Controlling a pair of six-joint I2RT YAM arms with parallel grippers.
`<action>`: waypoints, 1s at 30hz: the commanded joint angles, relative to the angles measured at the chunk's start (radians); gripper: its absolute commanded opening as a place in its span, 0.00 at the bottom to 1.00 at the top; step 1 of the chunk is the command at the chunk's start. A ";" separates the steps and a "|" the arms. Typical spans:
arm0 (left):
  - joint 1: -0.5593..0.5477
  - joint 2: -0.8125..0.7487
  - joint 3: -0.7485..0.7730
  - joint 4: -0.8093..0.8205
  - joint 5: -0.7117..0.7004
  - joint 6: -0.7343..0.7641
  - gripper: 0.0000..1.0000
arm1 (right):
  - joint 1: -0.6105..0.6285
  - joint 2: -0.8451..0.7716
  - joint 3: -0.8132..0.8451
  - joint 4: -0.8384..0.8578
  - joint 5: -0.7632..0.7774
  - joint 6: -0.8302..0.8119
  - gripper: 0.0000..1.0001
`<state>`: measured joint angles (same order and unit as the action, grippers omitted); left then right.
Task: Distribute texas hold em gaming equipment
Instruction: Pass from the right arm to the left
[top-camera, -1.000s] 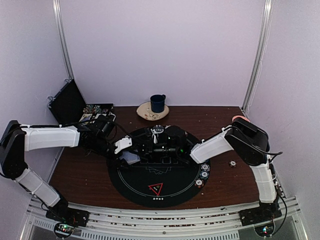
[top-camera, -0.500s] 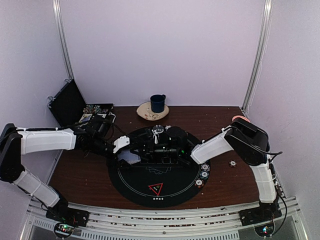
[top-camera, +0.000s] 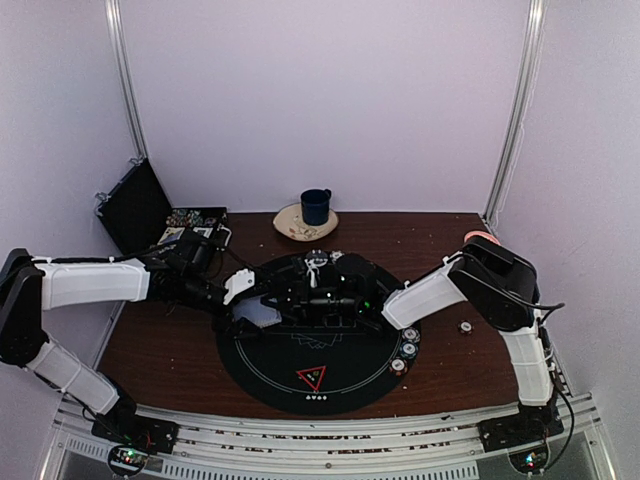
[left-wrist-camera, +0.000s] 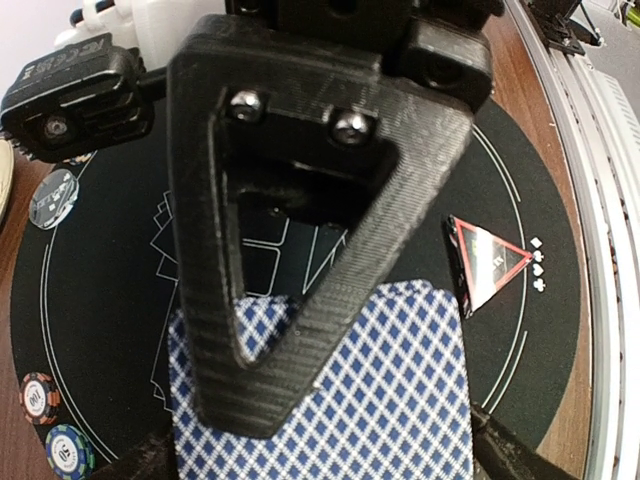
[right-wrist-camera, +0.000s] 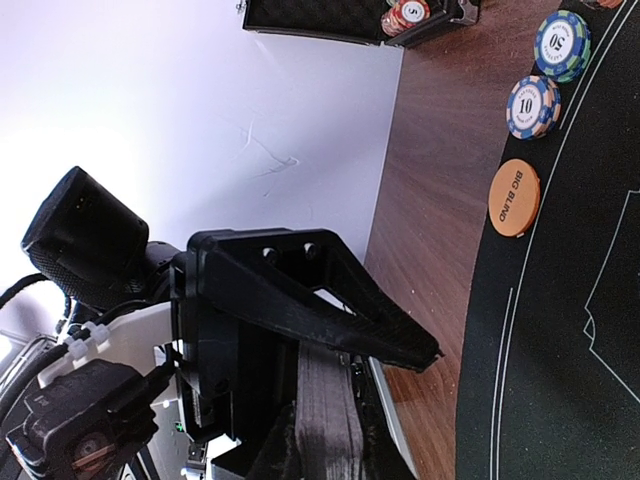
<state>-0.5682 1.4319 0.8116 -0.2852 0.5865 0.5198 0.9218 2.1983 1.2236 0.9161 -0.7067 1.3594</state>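
Left gripper (left-wrist-camera: 300, 450) spread wide, right gripper (right-wrist-camera: 350, 400) clamped on the deck (right-wrist-camera: 325, 420).
The left wrist camera catches a blue-diamond card (left-wrist-camera: 400, 400) beneath its fingers, with the triangle marker (left-wrist-camera: 488, 262) beside them. Only the right wrist camera shows the deck's edge, and the orange button disc (right-wrist-camera: 514, 198) and chips (right-wrist-camera: 533, 106) well ahead.

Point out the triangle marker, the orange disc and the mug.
triangle marker (top-camera: 311, 377): top view, its centre.
orange disc (right-wrist-camera: 514, 198): right wrist view, its printed face.
mug (top-camera: 316, 206): top view, its side wall.
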 joint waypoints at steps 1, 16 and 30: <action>0.007 0.016 -0.005 0.038 0.045 0.019 0.85 | -0.006 0.011 -0.006 0.083 -0.010 0.023 0.00; 0.006 0.030 -0.010 0.044 0.056 0.031 0.49 | -0.007 0.012 -0.003 0.067 -0.010 0.011 0.00; 0.007 0.055 0.004 0.086 0.077 0.027 0.18 | -0.024 -0.021 0.002 -0.112 -0.015 -0.117 0.28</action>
<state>-0.5625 1.4616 0.8112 -0.2764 0.6178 0.5251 0.9146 2.2047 1.2236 0.9012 -0.7124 1.3064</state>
